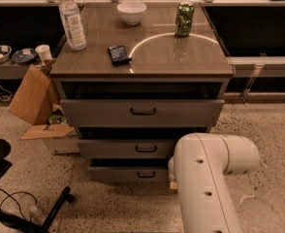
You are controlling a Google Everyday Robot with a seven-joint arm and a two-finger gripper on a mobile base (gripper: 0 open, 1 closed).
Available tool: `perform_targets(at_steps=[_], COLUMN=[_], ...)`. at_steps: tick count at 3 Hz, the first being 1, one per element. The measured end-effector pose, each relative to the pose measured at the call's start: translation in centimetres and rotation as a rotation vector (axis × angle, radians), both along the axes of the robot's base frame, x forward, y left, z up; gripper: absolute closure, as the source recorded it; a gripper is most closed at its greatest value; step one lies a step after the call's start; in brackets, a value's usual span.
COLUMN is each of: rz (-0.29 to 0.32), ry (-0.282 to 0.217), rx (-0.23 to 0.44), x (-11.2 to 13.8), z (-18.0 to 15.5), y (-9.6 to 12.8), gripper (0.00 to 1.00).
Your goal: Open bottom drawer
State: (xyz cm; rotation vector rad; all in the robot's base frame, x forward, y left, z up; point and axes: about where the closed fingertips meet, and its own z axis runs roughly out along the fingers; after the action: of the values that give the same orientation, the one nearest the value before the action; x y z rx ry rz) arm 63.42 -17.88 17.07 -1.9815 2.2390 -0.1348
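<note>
The bottom drawer (125,174) is the lowest and shallowest of three grey-brown fronts, with a small dark bar handle (146,174) at its centre. A dark gap shows above its front. My gripper is hidden behind my own white arm link (208,178), which stands in the foreground over the drawer's right end. Only a small pale tip (172,184) shows beside the drawer front.
The middle drawer (125,148) and the top drawer (142,112) each stand slightly out. On the cabinet top are a water bottle (71,19), a white bowl (131,11), a green can (183,18) and a dark packet (118,54). A cardboard box (33,98) and a chair base (31,212) are at the left.
</note>
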Motion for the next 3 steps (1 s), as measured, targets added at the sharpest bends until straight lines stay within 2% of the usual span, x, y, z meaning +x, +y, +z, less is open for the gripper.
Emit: perform_targets(at_steps=[1,2,3], rz=[0.010,0.010,0.010], ry=[-0.011,-0.011,-0.011], rx=[-0.119,-0.119,-0.119], x=[-0.80,-0.79,-0.79], z=[3.24,3.34,3.33], y=[-3.44,-3.42,-3.42], gripper=[0.72,0.94,0.85])
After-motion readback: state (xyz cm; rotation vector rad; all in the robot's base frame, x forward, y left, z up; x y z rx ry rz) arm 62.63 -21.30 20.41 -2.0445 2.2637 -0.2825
